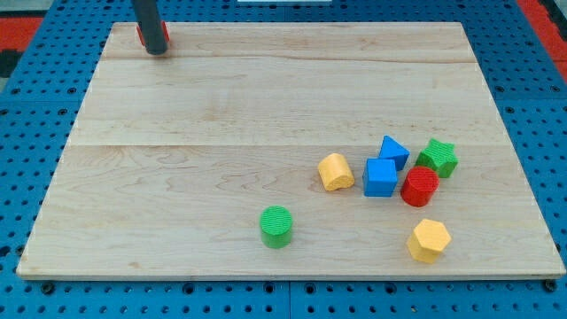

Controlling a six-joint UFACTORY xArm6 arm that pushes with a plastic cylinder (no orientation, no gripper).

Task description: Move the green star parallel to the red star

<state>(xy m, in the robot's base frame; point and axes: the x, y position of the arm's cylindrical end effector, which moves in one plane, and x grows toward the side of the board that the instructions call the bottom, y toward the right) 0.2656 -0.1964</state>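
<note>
While my tip point(156, 51) rests at the board's point(221, 115) top-left corner, touching or just in front of a red block point(140, 35) it mostly hides, perhaps the red star, nothing looks done yet. It is a bare rod with nothing to open or close. Far down to its right sits a green cylinder point(276, 226). Farther right lie a yellow block point(335, 171), two blue blocks point(380, 176) point(393, 151) and a red cylinder point(419, 186). The green star point(438, 158), far from my tip, appears unmoved; the whole push is left.

A straight dark grey rod point(151, 25), round in section, smooth and matte, cut off by the view's top, my tip point(157, 51) blunt and flat-ended.
</note>
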